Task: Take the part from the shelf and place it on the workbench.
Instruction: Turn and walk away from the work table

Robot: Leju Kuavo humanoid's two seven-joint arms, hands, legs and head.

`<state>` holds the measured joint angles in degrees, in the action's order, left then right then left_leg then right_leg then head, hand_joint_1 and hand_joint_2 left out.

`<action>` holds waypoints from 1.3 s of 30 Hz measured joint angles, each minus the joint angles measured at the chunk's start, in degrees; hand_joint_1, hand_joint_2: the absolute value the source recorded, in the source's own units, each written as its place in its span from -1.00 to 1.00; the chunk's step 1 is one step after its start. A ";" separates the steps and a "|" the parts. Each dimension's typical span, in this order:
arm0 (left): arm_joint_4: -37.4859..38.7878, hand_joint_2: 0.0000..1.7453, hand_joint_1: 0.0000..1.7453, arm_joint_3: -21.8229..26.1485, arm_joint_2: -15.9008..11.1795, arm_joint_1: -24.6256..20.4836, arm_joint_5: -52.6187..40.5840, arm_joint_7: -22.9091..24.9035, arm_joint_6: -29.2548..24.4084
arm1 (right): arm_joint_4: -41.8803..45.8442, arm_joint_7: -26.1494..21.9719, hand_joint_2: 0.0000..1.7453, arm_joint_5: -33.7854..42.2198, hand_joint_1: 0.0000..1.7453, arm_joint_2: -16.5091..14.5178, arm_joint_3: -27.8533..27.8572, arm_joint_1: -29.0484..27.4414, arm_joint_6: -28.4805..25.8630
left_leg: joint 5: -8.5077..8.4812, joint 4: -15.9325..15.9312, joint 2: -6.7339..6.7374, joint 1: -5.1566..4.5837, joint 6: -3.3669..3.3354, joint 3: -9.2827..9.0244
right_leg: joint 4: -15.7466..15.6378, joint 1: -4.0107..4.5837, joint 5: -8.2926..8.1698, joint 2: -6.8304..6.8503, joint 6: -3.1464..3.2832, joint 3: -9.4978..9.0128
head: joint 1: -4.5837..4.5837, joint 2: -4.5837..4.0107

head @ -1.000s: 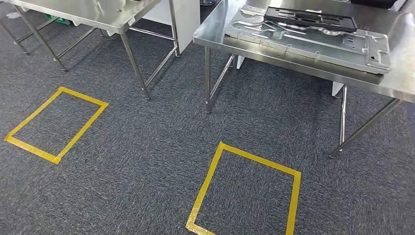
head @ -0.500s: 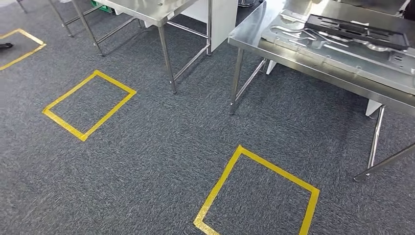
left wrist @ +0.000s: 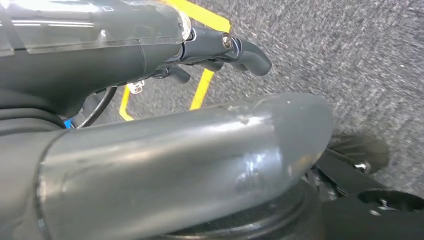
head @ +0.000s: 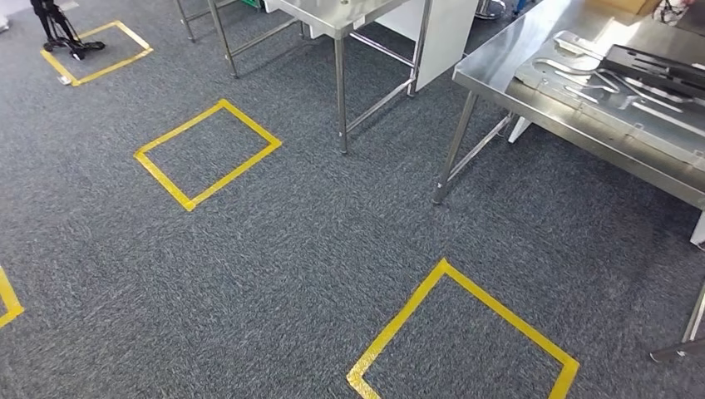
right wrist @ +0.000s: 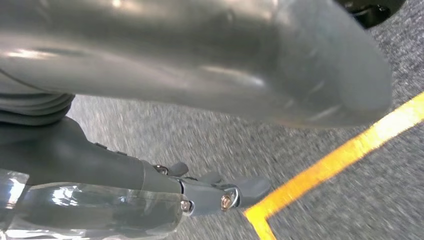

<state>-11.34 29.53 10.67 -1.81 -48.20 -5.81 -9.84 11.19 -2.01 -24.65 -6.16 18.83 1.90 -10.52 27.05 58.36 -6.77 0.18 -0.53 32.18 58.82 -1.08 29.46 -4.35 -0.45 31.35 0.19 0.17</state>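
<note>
Left hand (left wrist: 220, 47) and right hand (right wrist: 210, 192): fingers extended, holding nothing, above grey carpet floor (head: 332, 233). Black flat part (head: 657, 66) lies on steel worktop (head: 499, 71).

Floor (head: 316, 216): we see grey speckled carpet.
Tape squares (head: 208, 154): yellow outlines.
Desk (head: 532, 83): shiny silver steel.
Tray (head: 657, 66): black on our silver panel (head: 599, 91).

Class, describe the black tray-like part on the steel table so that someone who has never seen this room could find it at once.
Start at the steel table on the right of the head view, standing on grey carpet. On it lies a large silver stamped metal plate with curved ribs. The black part rests on top of that plate at its far side; it is the one dark, flat, frame-like piece among bright metal.
</note>
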 joint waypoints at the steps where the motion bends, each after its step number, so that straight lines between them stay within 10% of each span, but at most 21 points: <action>1: 0.00 -1.00 -1.00 0.04 -0.01 0.01 0.07 -0.30 -0.04 | 0.00 -0.32 -1.00 0.01 -1.00 0.07 -0.01 0.13 -0.03 | -0.04 0.00 -0.21 0.08 0.36 0.15 | -0.13 -0.03 -0.12 0.66 0.30 -0.06 | 0.01 0.00; 5: 0.00 -1.00 -1.00 0.27 -0.02 -0.25 0.20 -0.59 -0.16 | 0.00 -1.10 -1.00 0.07 -1.00 0.44 0.07 -0.03 -0.30 | 4.31 7.46 4.89 0.05 1.35 3.60 | -0.92 -0.19 -0.36 3.88 1.68 -0.54 | -0.69 0.00; 8: 0.00 -1.00 -1.00 0.29 -0.02 -0.25 -0.67 0.39 0.03 | 0.00 -0.71 -1.00 0.05 -1.00 0.90 0.14 -0.28 -0.84 | 7.13 15.71 6.09 0.45 1.86 7.53 | -0.83 0.00 -0.19 6.50 1.84 -0.51 | -0.82 0.00; 14: 0.00 -1.00 -1.00 0.19 -0.15 -0.18 -1.87 -0.25 -0.92 | -0.01 1.31 -1.00 -1.71 -1.00 1.86 0.35 -0.29 -1.04 | 0.75 0.36 10.64 0.03 1.07 -0.46 | -0.49 0.38 0.56 10.27 0.52 -1.12 | -0.76 0.00; 18: 0.00 -1.00 -1.00 1.57 -0.75 -0.20 0.94 -3.58 -1.92 | 0.00 2.29 -1.00 -3.21 -1.00 2.03 0.32 0.35 0.59 | 0.10 -0.47 8.40 0.03 -0.45 -0.47 | 0.34 0.18 1.64 9.75 -0.82 -1.31 | -0.51 0.00; 21: -0.01 -1.00 -1.00 2.94 -1.22 -0.50 1.87 -5.83 -2.09 | -0.01 1.53 -1.00 -4.20 -1.00 1.90 0.14 0.31 2.05 | -0.47 -0.84 6.70 0.12 -1.26 -0.34 | 9.26 -0.05 6.91 5.31 -1.19 2.83 | -0.13 -0.01; 23: -0.01 -1.00 -1.00 3.61 -1.38 -0.60 2.03 -6.70 -2.24 | -0.03 1.26 -1.00 -4.61 -1.00 1.66 -0.09 0.28 2.58 | -0.55 -0.77 5.19 -0.05 -1.38 -0.20 | 14.86 -0.05 8.47 4.67 -1.13 5.71 | -0.12 0.00; 27: 0.00 -1.00 -1.00 4.52 -1.56 -0.54 2.54 -7.83 -2.49 | -0.06 0.88 -1.00 -4.76 -1.00 1.29 -0.30 0.27 2.85 | -0.43 -0.30 2.06 -0.14 -1.11 -0.28 | 5.16 -0.07 1.40 1.99 -0.28 1.81 | -0.11 0.00; 30: 0.00 -1.00 -1.00 5.26 -1.56 -0.67 3.49 -10.60 -2.60 | -0.11 0.36 -1.00 -5.14 -1.00 0.87 -0.49 0.30 2.92 | -0.52 0.05 0.02 0.16 -0.02 0.51 | 0.06 0.12 0.07 -1.05 0.45 -0.09 | -0.15 0.00; 32: -0.01 -1.00 -1.00 5.97 -1.59 -0.63 4.38 -13.41 -2.51 | -0.11 0.17 -1.00 -5.55 -1.00 0.47 -0.63 0.48 2.90 | -0.69 -0.11 -0.94 0.38 0.82 0.80 | -0.64 0.14 -0.17 0.39 0.97 -0.47 | -0.13 0.00; 36: -0.02 -1.00 -1.00 7.39 -1.63 -0.70 5.04 -19.68 -3.74 | -0.16 1.40 -1.00 -6.54 -1.00 -0.46 -0.76 0.37 2.82 | 4.02 8.31 4.79 0.33 1.95 4.72 | -1.95 -0.01 -0.50 3.88 2.10 -1.54 | -0.90 0.00; 39: -0.02 -1.00 -1.00 7.98 -1.63 -0.69 4.97 -20.96 -4.00 | -0.26 2.51 -1.00 -7.12 -1.00 -0.92 -0.80 0.29 2.91 | 5.97 14.94 6.24 0.71 2.57 7.93 | -1.87 0.14 -0.15 6.60 2.19 -1.70 | -0.97 0.00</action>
<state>-11.36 37.51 9.04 -2.50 -43.23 -26.77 -13.84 10.93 0.50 -31.77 -7.08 18.03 2.19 -7.61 33.02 73.29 -0.53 0.88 2.05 40.12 56.96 -0.94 29.32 2.24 1.74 29.65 -0.78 0.17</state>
